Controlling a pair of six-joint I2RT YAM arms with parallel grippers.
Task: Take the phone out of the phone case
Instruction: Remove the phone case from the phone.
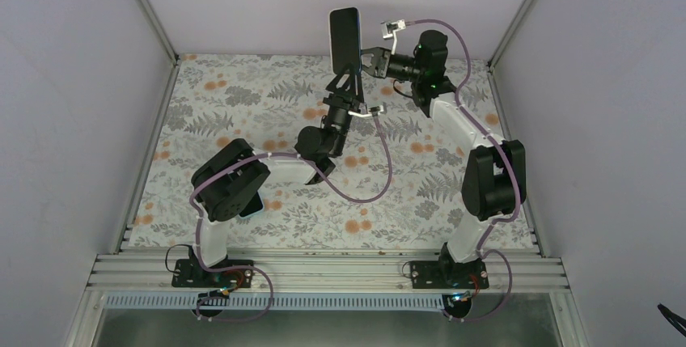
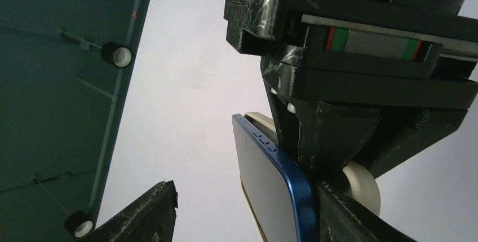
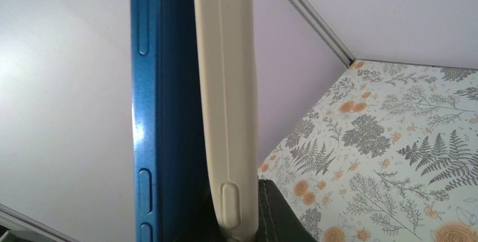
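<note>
While one phone (image 1: 344, 38) and one phone case (image 3: 225, 84) stand upright above the table (image 1: 243, 120), the right gripper (image 1: 368, 62) is pinched tight on the case's rim. The left gripper (image 1: 348, 78) sits beneath, jaws parted, one finger (image 2: 344, 219) touching the phone's blue edge, which lies beside the case wall, uncovered.

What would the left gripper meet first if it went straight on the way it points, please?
Likely the phone, standing between the fingers of the left gripper, its phone case behind it.
</note>
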